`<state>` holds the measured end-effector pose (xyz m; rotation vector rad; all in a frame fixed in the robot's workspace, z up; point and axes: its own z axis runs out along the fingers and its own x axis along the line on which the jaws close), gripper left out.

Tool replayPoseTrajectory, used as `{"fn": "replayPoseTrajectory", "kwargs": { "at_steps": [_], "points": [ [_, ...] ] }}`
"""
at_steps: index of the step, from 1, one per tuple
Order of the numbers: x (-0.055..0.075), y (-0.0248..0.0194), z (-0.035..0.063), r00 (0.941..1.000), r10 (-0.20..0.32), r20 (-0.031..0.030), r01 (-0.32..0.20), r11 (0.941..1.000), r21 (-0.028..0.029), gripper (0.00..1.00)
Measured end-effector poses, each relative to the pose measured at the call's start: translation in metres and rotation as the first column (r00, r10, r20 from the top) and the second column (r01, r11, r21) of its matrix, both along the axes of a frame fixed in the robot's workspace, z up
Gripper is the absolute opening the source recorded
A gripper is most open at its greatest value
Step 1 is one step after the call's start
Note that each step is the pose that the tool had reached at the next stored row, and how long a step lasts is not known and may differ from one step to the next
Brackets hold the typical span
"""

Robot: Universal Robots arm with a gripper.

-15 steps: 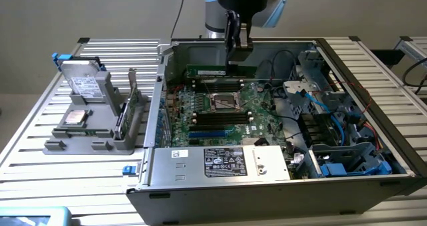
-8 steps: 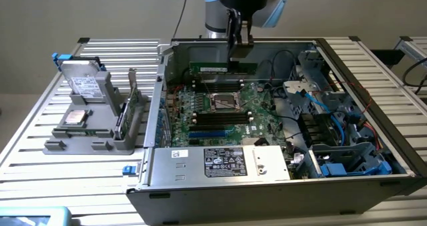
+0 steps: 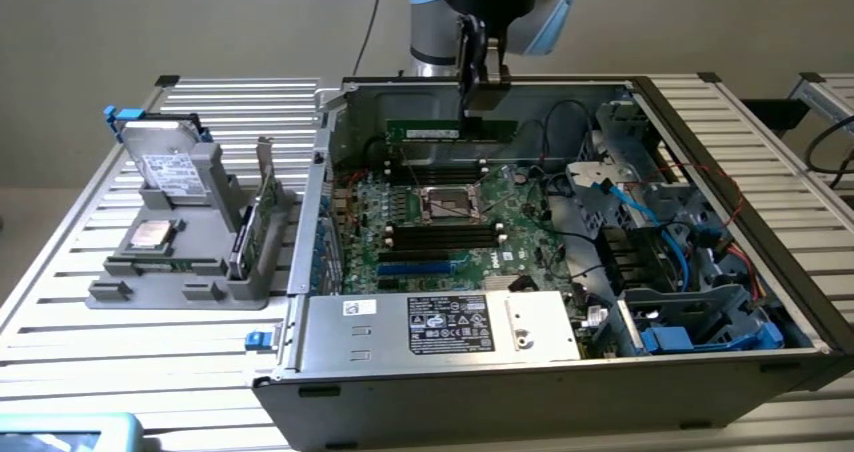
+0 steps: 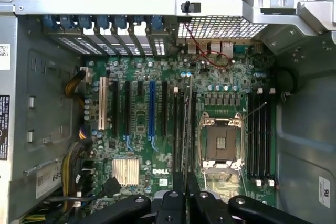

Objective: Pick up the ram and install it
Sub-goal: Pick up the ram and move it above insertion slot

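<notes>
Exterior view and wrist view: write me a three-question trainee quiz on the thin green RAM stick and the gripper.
1. True or false: the thin green RAM stick is already installed.
2. The black gripper is: A open; B shut on the RAM stick; C shut on a cable.
3. Fill in: the stick hangs over the green ____ inside the open grey computer case.
Key: 1 false; 2 B; 3 motherboard.

We watched the case (image 3: 534, 397) from high outside, well back, looking down at a slant, while our wrist camera faced straight down from near above it, both sharing the motherboard (image 4: 139, 129).
</notes>
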<state>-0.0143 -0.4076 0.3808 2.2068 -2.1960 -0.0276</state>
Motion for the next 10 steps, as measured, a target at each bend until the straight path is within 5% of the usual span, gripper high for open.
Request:
{"fn": "replayPoseTrajectory", "kwargs": {
  "at_steps": [10],
  "points": [
    [0.0031,0.0080,-0.0063,0.9994,0.034,0.0021,-0.034,0.9994,0.0017,0.13]
  ]
}}
